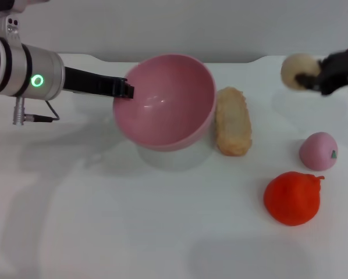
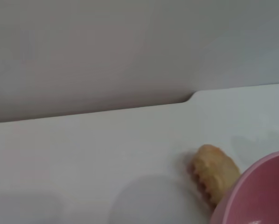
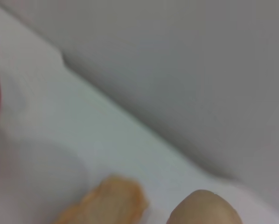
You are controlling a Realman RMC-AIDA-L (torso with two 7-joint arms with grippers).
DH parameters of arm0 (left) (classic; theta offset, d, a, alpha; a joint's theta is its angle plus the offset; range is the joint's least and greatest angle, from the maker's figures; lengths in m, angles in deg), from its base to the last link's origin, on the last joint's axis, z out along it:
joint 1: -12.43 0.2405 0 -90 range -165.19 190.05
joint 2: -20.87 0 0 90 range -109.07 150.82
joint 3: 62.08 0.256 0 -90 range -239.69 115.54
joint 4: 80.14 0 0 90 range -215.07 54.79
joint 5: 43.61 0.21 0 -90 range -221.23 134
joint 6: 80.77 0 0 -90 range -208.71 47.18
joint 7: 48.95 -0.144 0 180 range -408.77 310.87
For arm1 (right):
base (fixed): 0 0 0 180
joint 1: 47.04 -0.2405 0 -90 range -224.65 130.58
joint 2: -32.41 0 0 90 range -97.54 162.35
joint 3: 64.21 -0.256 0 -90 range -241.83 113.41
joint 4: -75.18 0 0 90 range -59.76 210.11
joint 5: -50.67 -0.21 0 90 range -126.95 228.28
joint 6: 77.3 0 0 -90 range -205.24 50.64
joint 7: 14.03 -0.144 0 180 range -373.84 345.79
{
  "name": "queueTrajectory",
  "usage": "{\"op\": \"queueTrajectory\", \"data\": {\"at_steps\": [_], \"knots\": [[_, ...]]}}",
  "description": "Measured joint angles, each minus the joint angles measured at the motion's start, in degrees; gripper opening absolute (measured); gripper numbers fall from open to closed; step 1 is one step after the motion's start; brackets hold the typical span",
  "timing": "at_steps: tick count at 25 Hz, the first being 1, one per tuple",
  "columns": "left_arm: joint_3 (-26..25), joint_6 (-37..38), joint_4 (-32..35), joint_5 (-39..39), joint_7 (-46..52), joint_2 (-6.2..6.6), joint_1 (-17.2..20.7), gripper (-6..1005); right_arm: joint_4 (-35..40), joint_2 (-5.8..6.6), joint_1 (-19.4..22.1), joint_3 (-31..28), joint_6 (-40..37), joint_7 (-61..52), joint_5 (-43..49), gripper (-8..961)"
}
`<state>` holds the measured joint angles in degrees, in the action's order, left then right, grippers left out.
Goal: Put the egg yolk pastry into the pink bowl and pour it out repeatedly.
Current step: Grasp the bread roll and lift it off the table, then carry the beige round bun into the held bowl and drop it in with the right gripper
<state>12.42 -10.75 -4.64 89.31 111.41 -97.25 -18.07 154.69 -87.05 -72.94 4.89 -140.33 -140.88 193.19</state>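
Your right claw [image 1: 311, 79], upper right of the frame, grips the egg yolk pastry [image 1: 298, 70] aloft for dropping; your left claw [image 1: 126, 90] pinches the tilted, empty pink bowl [image 1: 165, 102], centre frame.

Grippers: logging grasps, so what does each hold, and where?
Left gripper: pink bowl by its rim. Right gripper: egg yolk pastry, across its side.

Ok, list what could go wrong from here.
1. The left claw holds the tilted pink bowl by its rim only, so it may slip.
2. The right claw carries the egg yolk pastry far from the bowl; dropped early, it could roll toward the long pastry.
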Motion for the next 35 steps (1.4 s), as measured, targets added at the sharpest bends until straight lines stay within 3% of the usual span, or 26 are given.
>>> {"op": "queueTrajectory", "data": {"at_steps": [7, 11, 17, 26, 35], "knots": [[1.2, 0.0, 0.0, -1.0, -0.4, 0.05, -0.2, 45, 18.2, 0.03, 6.8, 2.1, 0.0, 0.6, -14.5, 368], [1.5, -0.1, 0.0, -1.1, -0.5, -0.01, -0.2, 45, 22.5, 0.22, 7.6, 2.9, -1.5, 3.9, -25.0, 345], [1.6, -0.6, -0.7, -1.1, -0.5, 0.0, -0.4, 46, 22.1, 0.33, 6.1, 7.9, -2.2, 6.5, -29.8, 290], [1.4, -1.1, -3.0, -1.1, -0.6, 0.18, -1.5, 45, 12.9, 0.46, 3.2, 16.4, 3.2, 8.8, -29.6, 220], [1.0, -0.9, -3.0, -1.1, -1.0, 0.18, -1.6, 46, 10.0, 0.45, 3.3, 17.7, 6.9, 9.6, -29.7, 385]]}}
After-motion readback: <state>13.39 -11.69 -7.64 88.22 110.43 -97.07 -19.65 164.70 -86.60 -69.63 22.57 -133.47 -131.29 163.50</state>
